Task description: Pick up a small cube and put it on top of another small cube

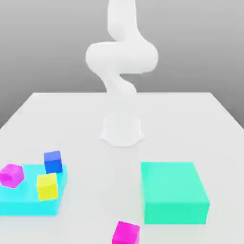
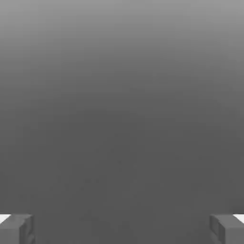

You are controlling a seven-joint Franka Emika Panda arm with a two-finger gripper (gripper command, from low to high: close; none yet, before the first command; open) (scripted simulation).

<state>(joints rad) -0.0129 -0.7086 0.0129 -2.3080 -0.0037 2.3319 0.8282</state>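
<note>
The gripper was seen open with nothing between its fingers, and the hot pink cube was noted on the bench, near its front edge in the exterior view. A skewed grasp was judged possible, since the cube lay turned relative to that edge. If the blue cube or yellow cube was chosen as base, its neighbour might be knocked during lowering.
</note>
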